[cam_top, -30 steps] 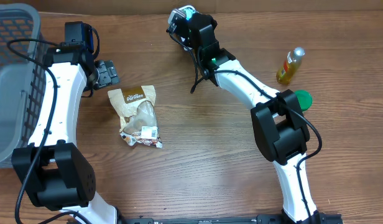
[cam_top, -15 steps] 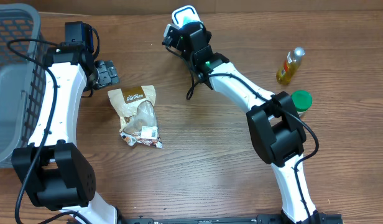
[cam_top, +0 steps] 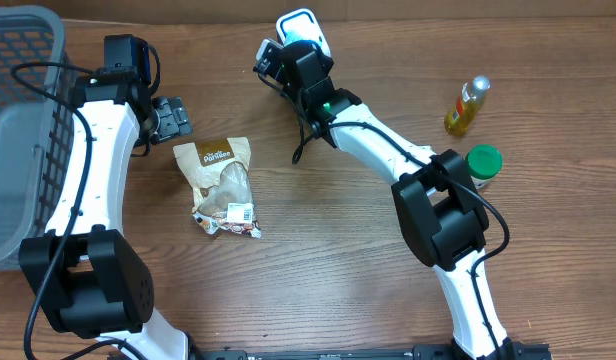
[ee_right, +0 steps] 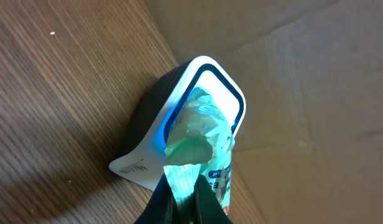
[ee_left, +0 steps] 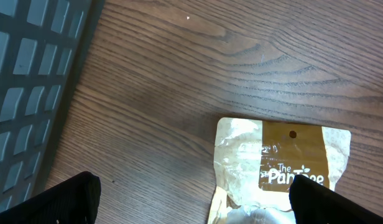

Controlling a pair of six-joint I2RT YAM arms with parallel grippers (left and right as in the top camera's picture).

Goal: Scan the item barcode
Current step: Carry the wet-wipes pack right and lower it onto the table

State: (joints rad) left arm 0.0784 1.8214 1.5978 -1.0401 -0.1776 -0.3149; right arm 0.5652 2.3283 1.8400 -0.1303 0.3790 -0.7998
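Packet (ee_right: 198, 132), clenched in the right gripper (ee_right: 182, 188), has swung toward six o'clock onto the lit scanner (ee_right: 148, 118), so a read looks likely; left gripper (cam_top: 171, 116) released, empty.

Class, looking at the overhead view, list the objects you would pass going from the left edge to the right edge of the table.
grey basket → snack bag → barcode scanner → yellow bottle
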